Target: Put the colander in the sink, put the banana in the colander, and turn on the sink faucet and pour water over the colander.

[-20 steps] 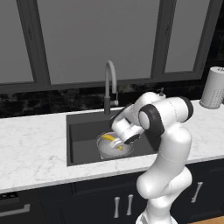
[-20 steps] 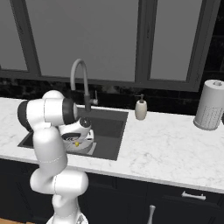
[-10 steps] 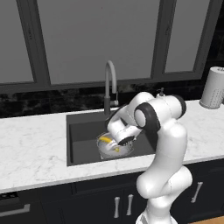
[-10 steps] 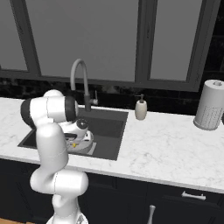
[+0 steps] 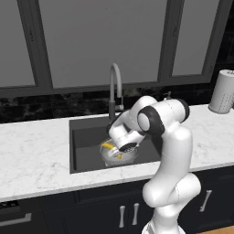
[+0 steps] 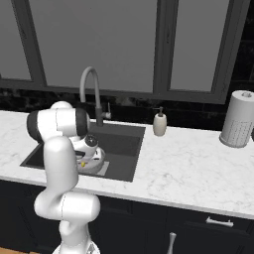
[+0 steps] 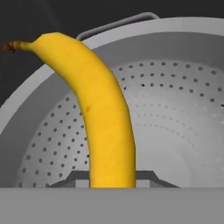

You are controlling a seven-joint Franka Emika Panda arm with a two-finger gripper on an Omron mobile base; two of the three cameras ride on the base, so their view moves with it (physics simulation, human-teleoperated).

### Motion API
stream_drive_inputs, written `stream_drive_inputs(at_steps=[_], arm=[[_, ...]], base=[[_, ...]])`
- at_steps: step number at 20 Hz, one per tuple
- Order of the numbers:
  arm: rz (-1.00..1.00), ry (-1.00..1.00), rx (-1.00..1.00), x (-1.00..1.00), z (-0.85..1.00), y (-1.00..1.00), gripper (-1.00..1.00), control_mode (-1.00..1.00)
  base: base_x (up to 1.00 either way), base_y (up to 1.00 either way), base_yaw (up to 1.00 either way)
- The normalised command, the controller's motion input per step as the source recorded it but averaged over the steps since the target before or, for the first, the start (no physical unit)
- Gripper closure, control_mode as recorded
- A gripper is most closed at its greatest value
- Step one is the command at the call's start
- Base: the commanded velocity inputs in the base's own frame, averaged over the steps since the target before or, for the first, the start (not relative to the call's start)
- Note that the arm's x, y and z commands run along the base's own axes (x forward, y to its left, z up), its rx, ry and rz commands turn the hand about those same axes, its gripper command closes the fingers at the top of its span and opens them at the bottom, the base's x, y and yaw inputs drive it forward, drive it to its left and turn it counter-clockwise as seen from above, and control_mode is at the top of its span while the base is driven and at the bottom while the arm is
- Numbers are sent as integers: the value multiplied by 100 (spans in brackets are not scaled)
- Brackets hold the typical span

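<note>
With our jaws pinching the banana (image 7: pixel 107 127) low inside the colander (image 7: pixel 175 109), we risk tipping the bowl if we pull away before letting go.

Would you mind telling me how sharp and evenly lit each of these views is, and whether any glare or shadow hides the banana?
Left base view: soft, flat light, no glare; the banana is a small yellow patch in the colander, half hidden by the arm. Right base view: equally even, the sink dark. Hand view: banana close and crisp, smoothly shaded, with the colander's perforations clear.

Glossy white arm (image 5: pixel 171 151), dark, seemingly black joints
</note>
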Motion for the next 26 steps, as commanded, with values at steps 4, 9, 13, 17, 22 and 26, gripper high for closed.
stream_drive_inputs(at_steps=[4, 9, 13, 17, 22, 26], arm=[[0, 0, 0, 20, -14, 1, 100, -100], [0, 0, 0, 5, -7, 4, -100, -100], [0, 0, 0, -8, 0, 3, -100, -100], [0, 0, 0, -4, 8, 0, -100, -100], [0, 0, 0, 0, 35, -17, -100, -100], [-2, -2, 0, 0, 77, -31, -100, -100]], base=[[0, 0, 0], [0, 0, 0], [0, 0, 0], [0, 0, 0], [0, 0, 0], [0, 0, 0]])
